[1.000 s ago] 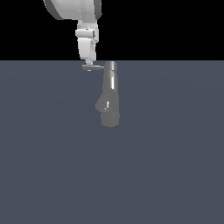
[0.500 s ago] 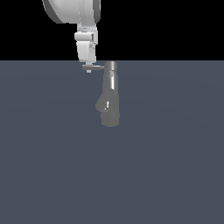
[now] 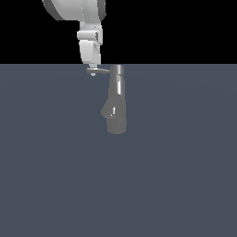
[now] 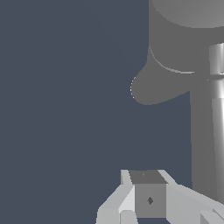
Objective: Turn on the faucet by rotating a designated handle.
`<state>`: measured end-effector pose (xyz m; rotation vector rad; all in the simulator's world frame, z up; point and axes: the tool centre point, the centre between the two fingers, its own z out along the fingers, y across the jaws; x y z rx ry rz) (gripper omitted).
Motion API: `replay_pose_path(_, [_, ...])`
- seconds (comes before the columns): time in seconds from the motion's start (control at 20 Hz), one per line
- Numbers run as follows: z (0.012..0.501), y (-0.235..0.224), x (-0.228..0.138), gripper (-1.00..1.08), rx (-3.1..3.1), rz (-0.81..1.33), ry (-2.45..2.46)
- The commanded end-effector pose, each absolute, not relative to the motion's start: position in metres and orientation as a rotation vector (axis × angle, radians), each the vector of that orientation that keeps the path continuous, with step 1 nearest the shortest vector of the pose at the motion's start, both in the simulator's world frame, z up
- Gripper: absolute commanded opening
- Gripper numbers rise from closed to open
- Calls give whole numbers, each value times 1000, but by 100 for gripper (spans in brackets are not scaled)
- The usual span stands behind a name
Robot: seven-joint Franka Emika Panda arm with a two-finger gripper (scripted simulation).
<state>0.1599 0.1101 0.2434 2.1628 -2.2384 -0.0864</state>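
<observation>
The faucet (image 3: pixel 115 104) stands upright just above the middle of the exterior view, on the flat blue-grey tabletop (image 3: pixel 185 176), with its bulging spout (image 3: pixel 109 110) facing the exterior view's left. The handle (image 3: pixel 100 71) sticks out sideways from the top of the column, also toward the exterior view's left.

The gripper (image 3: pixel 92 69) hangs from the upper centre-left of the frame, its tip right at the outer end of the handle and apparently touching it. Whether its fingers are spread or pressed together cannot be told from either view; the wrist view shows only the pale finger bodies low in the frame, beside the grey column.

By my reading the approach is done and contact is made, but the turn itself is barely under way: the handle points close to straight sideways, so most of the rotation is left.

Compared with a second ago, the gripper sits slightly further toward the exterior view's left and the handle looks about the same length, suggesting it has barely begun to swing. The faucet column has not moved.
</observation>
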Motion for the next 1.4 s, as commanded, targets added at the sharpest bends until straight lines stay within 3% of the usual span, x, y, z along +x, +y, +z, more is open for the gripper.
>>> replay_pose_path(0.0, [246, 110, 154, -100, 2162, -89, -2236])
replay_pose_path(1.35, [275, 103, 106, -100, 2151, -71, -2257])
